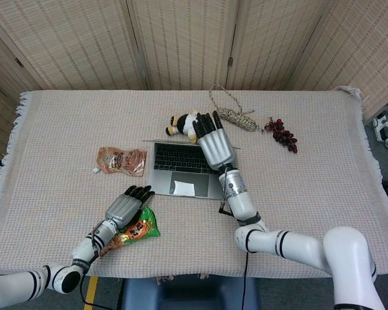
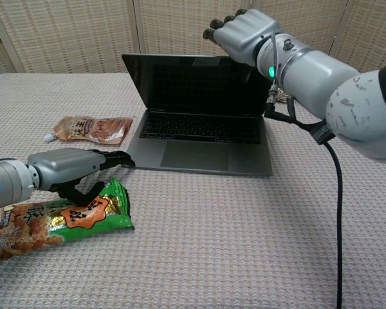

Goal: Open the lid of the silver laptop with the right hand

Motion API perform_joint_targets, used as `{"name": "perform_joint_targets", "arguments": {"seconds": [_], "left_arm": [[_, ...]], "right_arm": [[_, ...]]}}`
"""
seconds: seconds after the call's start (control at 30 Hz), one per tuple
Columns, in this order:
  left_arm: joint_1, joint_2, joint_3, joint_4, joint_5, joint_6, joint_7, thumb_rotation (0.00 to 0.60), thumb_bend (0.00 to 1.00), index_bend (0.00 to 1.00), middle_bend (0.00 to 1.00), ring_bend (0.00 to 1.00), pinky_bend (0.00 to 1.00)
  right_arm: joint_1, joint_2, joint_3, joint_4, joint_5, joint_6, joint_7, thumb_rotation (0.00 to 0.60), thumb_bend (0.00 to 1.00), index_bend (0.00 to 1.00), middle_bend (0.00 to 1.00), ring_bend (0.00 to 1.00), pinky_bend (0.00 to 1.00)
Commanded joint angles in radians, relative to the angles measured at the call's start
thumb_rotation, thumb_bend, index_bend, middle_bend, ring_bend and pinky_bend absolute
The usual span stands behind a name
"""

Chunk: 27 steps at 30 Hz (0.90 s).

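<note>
The silver laptop point(image 1: 181, 169) point(image 2: 199, 154) stands open in the middle of the table, its keyboard and trackpad showing. Its dark-screened lid point(image 2: 193, 84) is upright, leaning slightly forward. My right hand point(image 1: 215, 145) point(image 2: 248, 32) is at the lid's upper right corner, fingers stretched out and apart against the top edge; no grip on it shows. My left hand point(image 1: 126, 205) point(image 2: 64, 168) lies flat near the front left, fingers extended, resting on a green snack bag point(image 1: 139, 229) point(image 2: 71, 219).
An orange pouch point(image 1: 119, 160) point(image 2: 90, 129) lies left of the laptop. Behind it are a plush penguin point(image 1: 181, 124), a coil of rope point(image 1: 236, 117) and dark grapes point(image 1: 281, 134). A black cable point(image 2: 338, 212) hangs from my right forearm.
</note>
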Motion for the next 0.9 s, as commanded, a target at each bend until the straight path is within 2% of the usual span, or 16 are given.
{"name": "perform_joint_targets", "arguments": {"seconds": [0.03, 0.5, 0.9], "left_arm": [[0.000, 0.001, 0.002, -0.002, -0.003, 0.004, 0.005, 0.600, 0.80, 0.02, 0.05, 0.00, 0.00], [-0.001, 0.007, 0.010, -0.014, -0.018, 0.018, 0.021, 0.600, 0.80, 0.02, 0.06, 0.00, 0.00], [-0.001, 0.014, 0.017, -0.023, -0.027, 0.027, 0.034, 0.600, 0.80, 0.03, 0.06, 0.00, 0.00]], "right_arm": [[0.023, 0.006, 0.019, 0.051, 0.029, -0.026, 0.015, 0.600, 0.45, 0.00, 0.00, 0.00, 0.00], [0.126, -0.031, 0.086, 0.304, 0.140, -0.103, 0.065, 0.600, 0.45, 0.00, 0.00, 0.00, 0.00], [0.157, -0.073, 0.109, 0.489, 0.226, -0.163, 0.086, 0.600, 0.45, 0.00, 0.00, 0.00, 0.00]]}}
